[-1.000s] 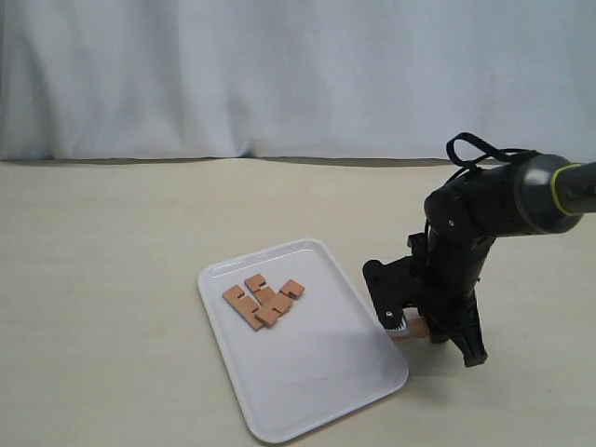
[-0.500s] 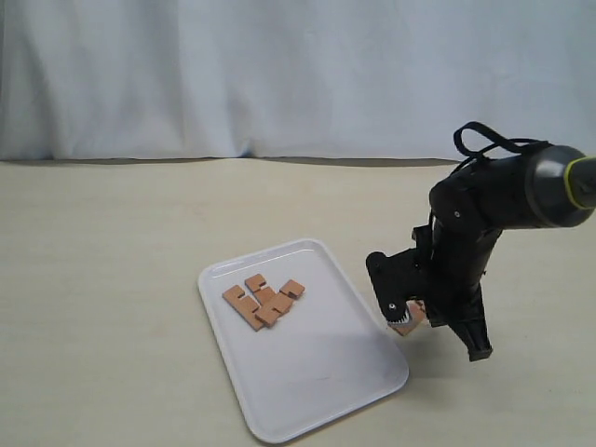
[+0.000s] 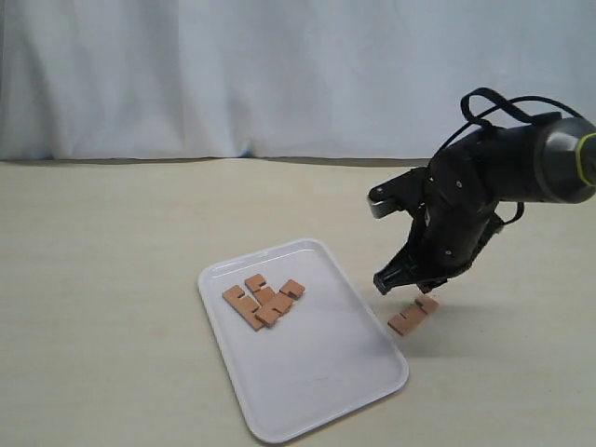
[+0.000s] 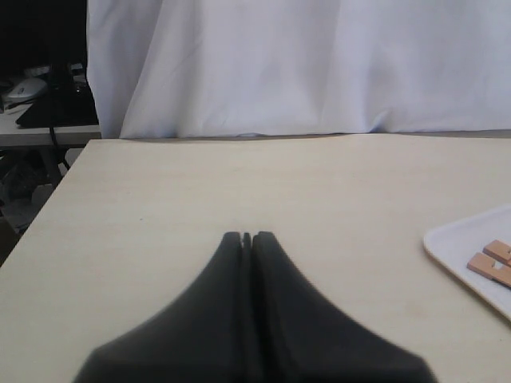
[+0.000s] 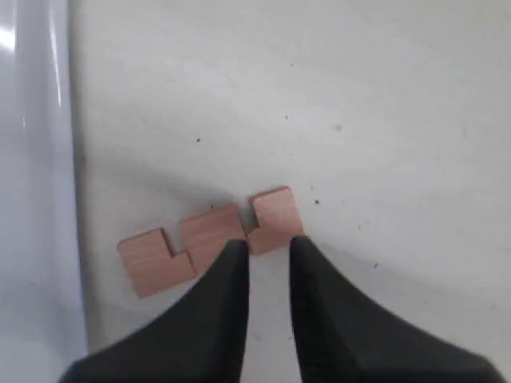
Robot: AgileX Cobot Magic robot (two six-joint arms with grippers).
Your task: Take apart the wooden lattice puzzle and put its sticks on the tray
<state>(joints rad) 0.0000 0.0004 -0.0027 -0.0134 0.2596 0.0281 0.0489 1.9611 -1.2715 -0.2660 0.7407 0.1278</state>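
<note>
Tray (image 3: 321,377) comes nearest, its bare white floor open toward the near corners of the table. Just off its right edge, close to its near-right corner, one notched stick (image 3: 414,315) lies flat on the table, apart from the rim. Above that stick hangs the right gripper (image 5: 267,254), its fingers a narrow gap apart and holding nothing. The wrist view puts the tips over one end of the stick rather than its middle. Farther in, toward the tray's far-left corner, the other sticks (image 3: 263,300) lie in a loose, overlapping heap. The puzzle therefore looks already apart, and the stick on the table is likely the last to move. The left gripper (image 4: 247,238), fingers pressed together, hovers over bare table with a corner of the tray in its sight.

To pick well, the right gripper should spread wider than the stick's short width and centre on the middle block. It should come straight down and close across the long edges rather than in a notch. Then it needs to lift clear of the rim and set the stick on bare floor.
</note>
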